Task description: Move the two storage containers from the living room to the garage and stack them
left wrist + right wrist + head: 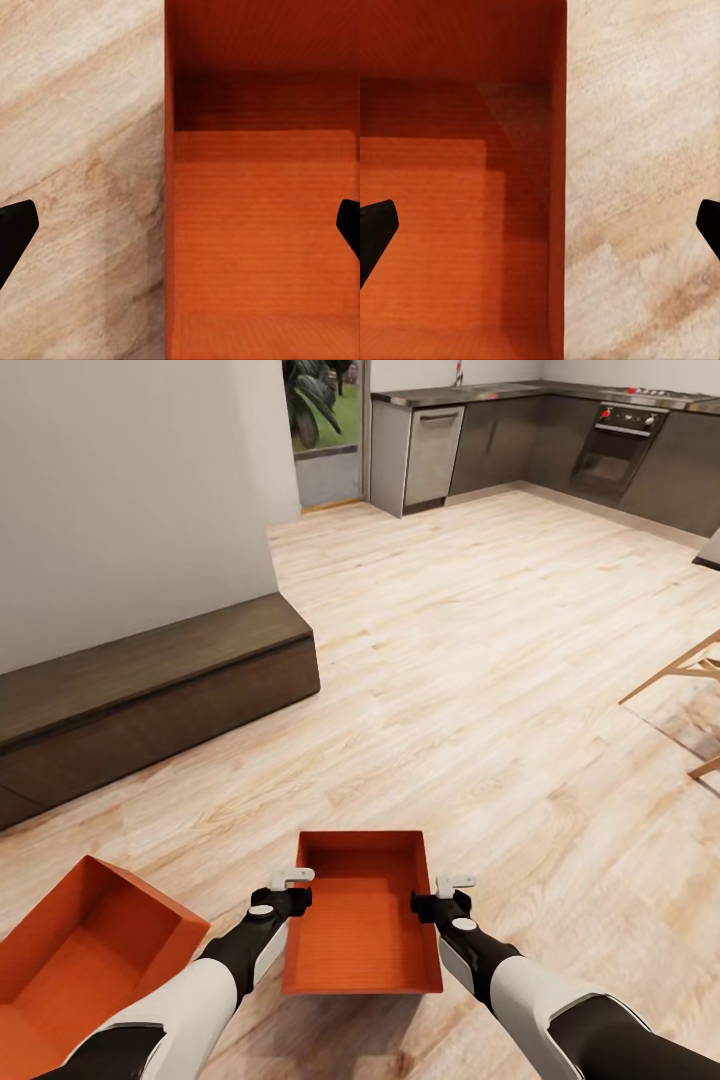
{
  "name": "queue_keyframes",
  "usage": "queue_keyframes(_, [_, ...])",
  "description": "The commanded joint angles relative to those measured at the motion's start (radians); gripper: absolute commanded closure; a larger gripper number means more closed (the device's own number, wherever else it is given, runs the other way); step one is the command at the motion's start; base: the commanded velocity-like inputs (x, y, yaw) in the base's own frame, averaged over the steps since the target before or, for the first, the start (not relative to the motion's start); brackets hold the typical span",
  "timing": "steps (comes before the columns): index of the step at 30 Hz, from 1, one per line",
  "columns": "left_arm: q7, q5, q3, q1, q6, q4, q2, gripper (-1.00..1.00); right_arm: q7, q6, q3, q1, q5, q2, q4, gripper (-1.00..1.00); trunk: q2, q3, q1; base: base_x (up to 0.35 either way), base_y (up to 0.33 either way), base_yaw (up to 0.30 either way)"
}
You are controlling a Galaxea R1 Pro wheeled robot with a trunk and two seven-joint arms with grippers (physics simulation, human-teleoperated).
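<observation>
Fingers of both grippers, left [291, 884] and right [447, 888], are straddling, open, the stiff, light-looking bin's [360, 920] thin side walls.

A dark bench [150, 710] runs along the wall at nine o'clock, kitchen cabinets [520, 440] with an oven [615, 450] at one, a doorway [325, 430] at twelve.

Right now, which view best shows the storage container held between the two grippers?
The head view: the whole storage container shows, with the left gripper and right gripper at its side walls. The left wrist view shows only one side wall and inner floor; the right wrist view shows the opposite wall.
</observation>
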Motion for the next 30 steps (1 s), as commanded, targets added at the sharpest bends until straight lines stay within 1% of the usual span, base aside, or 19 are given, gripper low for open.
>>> queue_keyframes(1, [0.002, -0.010, 0.006, 0.000, 0.004, -0.001, -0.001, -1.00, -0.003, -0.004, 0.009, -0.001, -0.010, 0.000, 0.001, -1.00, -0.008, -0.004, 0.004, 0.000, 0.000, 0.000])
queue_keyframes(3, [0.002, -0.004, 0.006, 0.000, 0.004, -0.001, -0.001, -1.00, -0.004, -0.004, 0.009, -0.001, -0.010, 0.000, 0.001, -1.00, -0.022, -0.010, 0.012, 0.000, 0.000, 0.000])
queue_keyframes(5, [0.002, 0.009, 0.006, 0.000, 0.004, 0.000, -0.001, -1.00, -0.003, -0.004, 0.009, -0.001, -0.010, 0.000, 0.001, -1.00, -0.036, -0.016, 0.019, 0.000, 0.000, 0.000])
queue_keyframes(8, [0.002, 0.053, 0.006, 0.000, 0.004, 0.005, 0.000, -1.00, -0.004, -0.004, 0.009, -0.001, -0.011, 0.000, 0.001, -1.00, -0.057, -0.026, 0.031, 0.000, 0.000, 0.000])
queue_keyframes(9, [0.002, 0.060, 0.006, 0.000, 0.004, 0.005, 0.001, -1.00, -0.004, -0.004, 0.009, -0.001, -0.011, 0.000, 0.001, -1.00, -0.064, -0.029, 0.035, 0.000, 0.000, 0.000])
queue_keyframes(10, [0.002, 0.077, 0.006, 0.000, 0.004, 0.012, 0.004, -1.00, -0.004, -0.004, 0.009, -0.001, -0.013, 0.000, 0.002, -1.00, -0.071, -0.032, 0.038, 0.000, 0.000, 0.000])
queue_keyframes(11, [0.002, 0.082, 0.005, 0.000, 0.004, 0.015, 0.005, -1.00, -0.004, -0.004, 0.009, -0.001, -0.014, 0.000, 0.002, -1.00, -0.078, -0.035, 0.042, 0.000, 0.000, 0.000])
queue_keyframes(14, [0.002, 0.088, 0.005, 0.000, 0.004, 0.020, 0.008, -1.00, -0.003, -0.004, 0.009, -0.001, -0.016, 0.000, 0.013, -1.00, -0.099, -0.044, 0.054, 0.000, 0.000, 0.000])
queue_keyframes(23, [0.002, 0.091, 0.005, 0.000, 0.004, 0.032, 0.010, -1.00, -0.003, -0.006, 0.007, -0.001, -0.020, -0.001, 0.048, -1.00, -0.162, -0.073, 0.088, 0.000, 0.000, 0.000])
queue_keyframes(30, [0.002, 0.094, 0.005, 0.000, 0.004, 0.055, 0.010, -1.00, -0.003, -0.037, 0.007, 0.006, -0.020, -0.001, 0.087, -1.00, -0.211, -0.095, 0.115, 0.000, 0.000, 0.000])
